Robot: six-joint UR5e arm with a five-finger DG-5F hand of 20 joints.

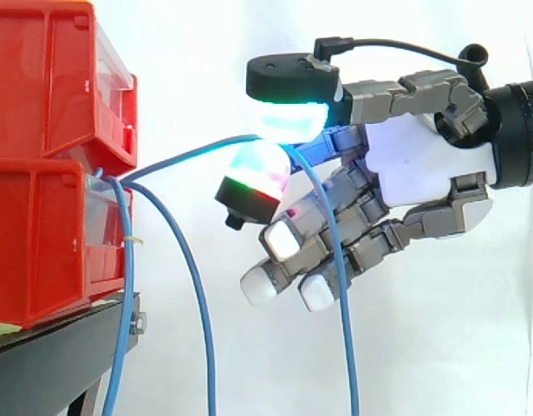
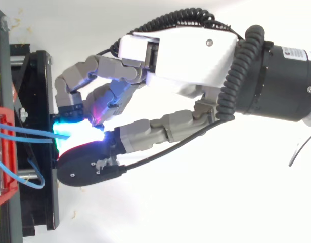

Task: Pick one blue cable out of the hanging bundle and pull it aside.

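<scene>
hand (image 1: 422,160): thumb and a finger pinch one blue cable (image 1: 188,154), other fingers loosely curled | cable: runs from bins (image 1: 49,87) right to the pinch; bundle (image 1: 125,286) hangs left | step: hold your pinch firm, pull steadily right, clear of the bundle

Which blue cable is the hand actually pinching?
The rightmost blue cable: it rises from the red bins, passes between the hand's glowing pads and drops in front of the hand. The other two cables hang free beside the bins.

Three blue cables (image 1: 126,260) (image 1: 197,295) (image 1: 346,347), two red bins (image 1: 49,78) (image 1: 36,251)
</scene>
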